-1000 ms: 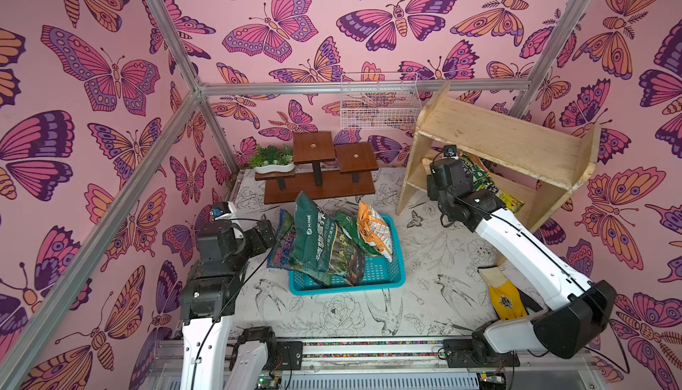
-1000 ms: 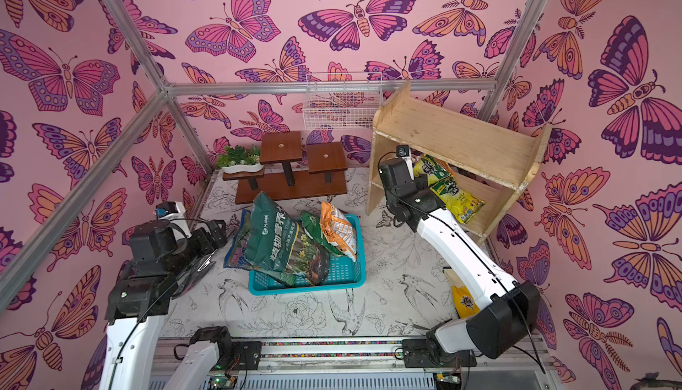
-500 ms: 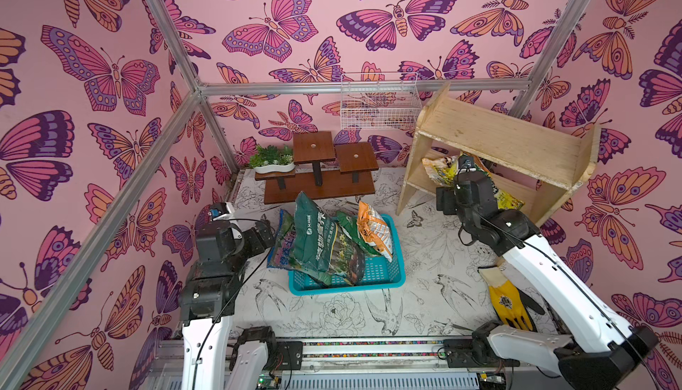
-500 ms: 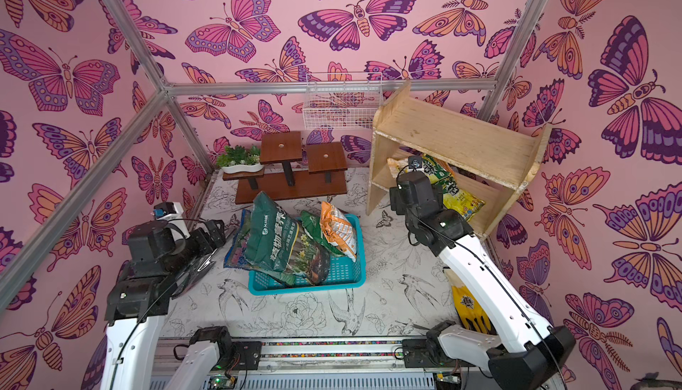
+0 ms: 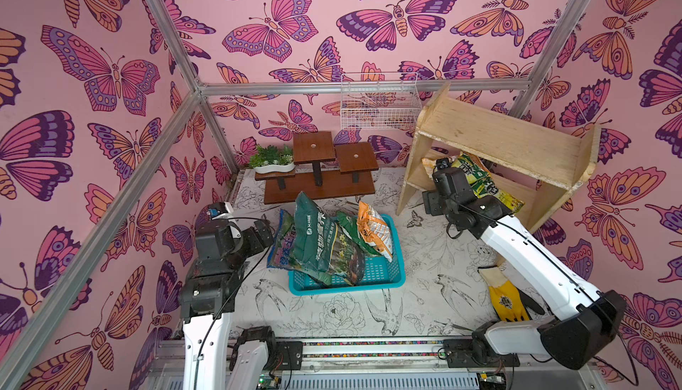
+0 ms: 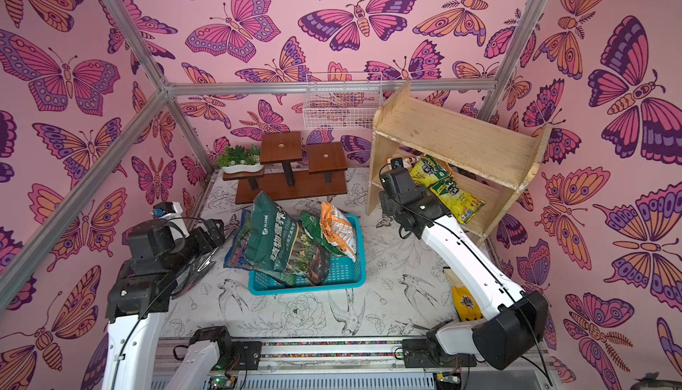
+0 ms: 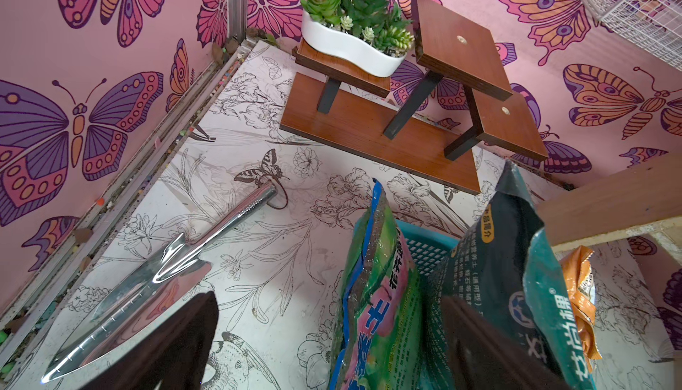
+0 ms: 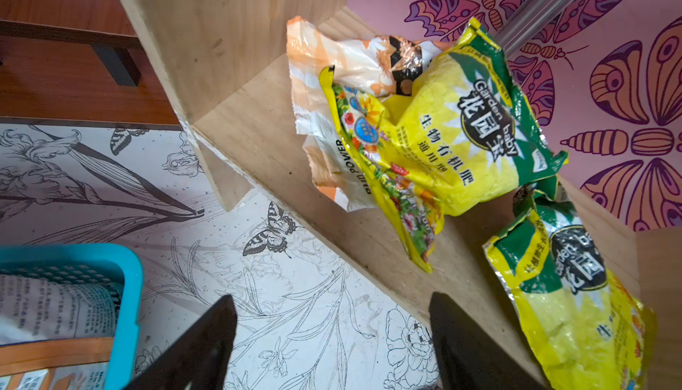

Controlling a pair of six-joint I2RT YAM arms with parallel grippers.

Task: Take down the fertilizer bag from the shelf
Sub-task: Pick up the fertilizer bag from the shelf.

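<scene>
right gripper (image 8: 332,303) has drawn back from the shelf (image 5: 509,141), jaws apart; fertilizer bag (image 8: 461,130) lies inside.

White arm links (image 5: 531,255), black joint housings (image 5: 579,329), thin black cables (image 5: 447,230), dark wedge-shaped pincer fingers (image 8: 199,347)

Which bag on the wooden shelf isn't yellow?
The orange-and-white bag, next to the shelf's side wall and partly tucked under the yellow-and-green bag. The third bag is yellow and green too.
</scene>
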